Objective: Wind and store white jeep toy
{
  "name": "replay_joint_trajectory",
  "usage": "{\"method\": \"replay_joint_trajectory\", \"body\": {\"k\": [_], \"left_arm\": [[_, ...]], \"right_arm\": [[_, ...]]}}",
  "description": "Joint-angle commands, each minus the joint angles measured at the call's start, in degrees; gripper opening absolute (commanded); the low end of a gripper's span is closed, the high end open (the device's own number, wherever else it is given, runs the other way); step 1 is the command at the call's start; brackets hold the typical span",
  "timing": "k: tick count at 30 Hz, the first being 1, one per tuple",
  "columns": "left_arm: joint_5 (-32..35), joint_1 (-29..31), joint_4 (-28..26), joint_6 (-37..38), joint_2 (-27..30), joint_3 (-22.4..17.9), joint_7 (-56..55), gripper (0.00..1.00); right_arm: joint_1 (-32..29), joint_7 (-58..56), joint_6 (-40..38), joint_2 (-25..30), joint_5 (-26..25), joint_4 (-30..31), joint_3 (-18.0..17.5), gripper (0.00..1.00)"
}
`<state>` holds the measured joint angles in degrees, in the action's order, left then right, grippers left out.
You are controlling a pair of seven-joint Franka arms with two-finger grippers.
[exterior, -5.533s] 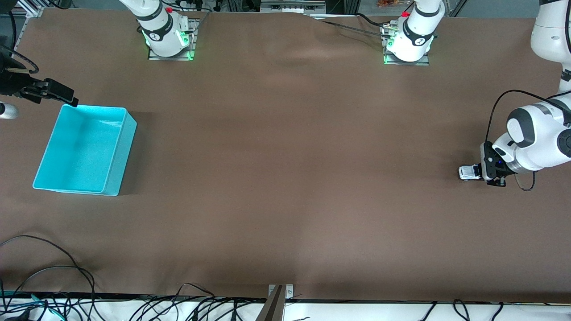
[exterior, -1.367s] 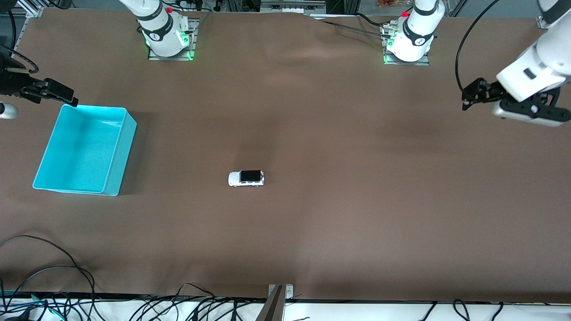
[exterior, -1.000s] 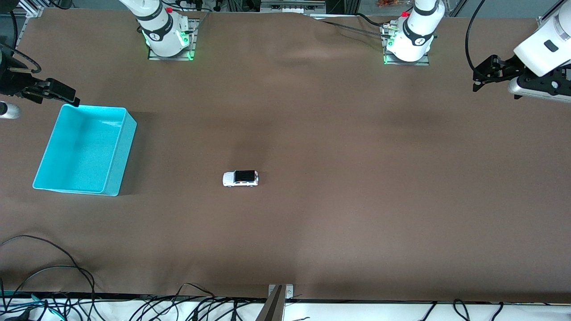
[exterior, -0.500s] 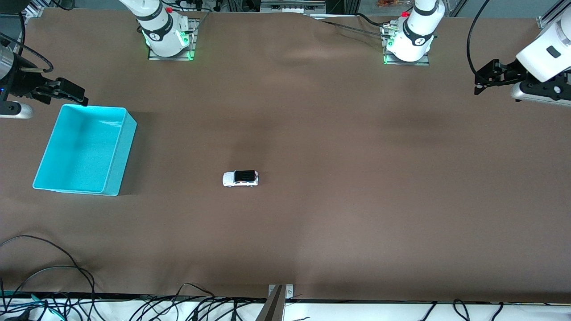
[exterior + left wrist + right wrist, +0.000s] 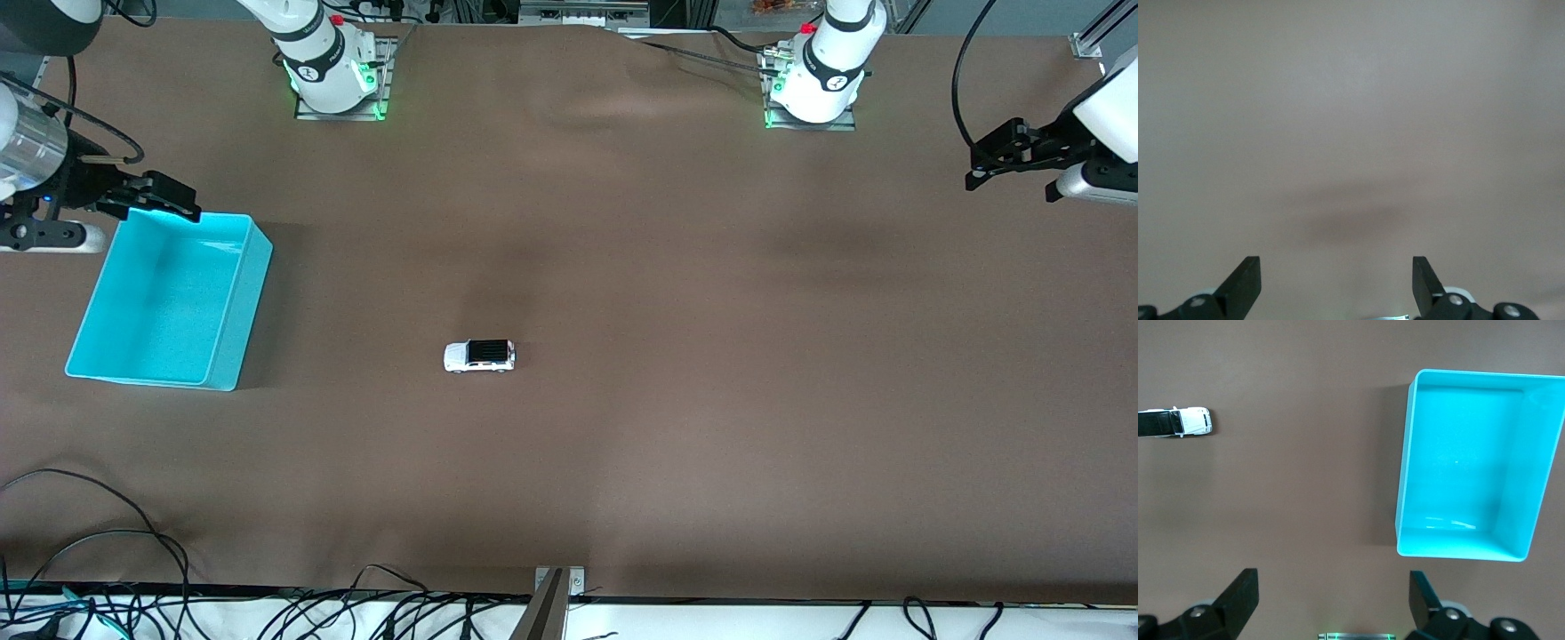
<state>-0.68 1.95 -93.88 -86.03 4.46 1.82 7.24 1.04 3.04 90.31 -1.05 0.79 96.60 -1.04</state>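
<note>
So, white jeep toy (image 5: pixel 480 356) sits mid-surface (image 5: pixel 711 400), well apart from turquoise bin (image 5: pixel 227 356). Left gripper (image 5: pixel 987 160) and right gripper (image 5: pixel 164 197), the latter over bin's edge, both spread, empty.

Looks like a robotics lab: two white arm bases (image 5: pixel 331 67) bolted to metal plates with green status lights along one table (image 5: pixel 676 267) edge, brown paper cover, tangled black cables (image 5: pixel 107 604) spilling past the opposite edge.
</note>
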Motion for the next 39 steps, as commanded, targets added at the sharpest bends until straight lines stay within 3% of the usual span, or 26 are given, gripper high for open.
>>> {"method": "replay_joint_trajectory", "body": {"k": [1,11,27,39], "left_arm": [[-0.81,0.34,4.23,1.04,-2.26,0.55,-0.12,1.00],[1.38,-0.45,4.58,0.60,-2.26,0.81,-0.12,1.00],[1.21,-0.28,5.81,0.69,-3.05,0.73,-0.39,1.00],[1.21,-0.28,5.81,0.86,-3.05,0.81,-0.48,1.00]], "right_arm": [[0.02,2.41,4.34,1.14,0.08,4.55,-1.16,1.00],[0.02,6.54,14.54,1.23,0.00,12.73,-3.96,1.00],[0.10,20.85,30.79,-2.28,0.00,20.29,-8.80,1.00],[0.81,38.08,39.15,-7.03,0.00,20.47,-10.82,1.00]]}}
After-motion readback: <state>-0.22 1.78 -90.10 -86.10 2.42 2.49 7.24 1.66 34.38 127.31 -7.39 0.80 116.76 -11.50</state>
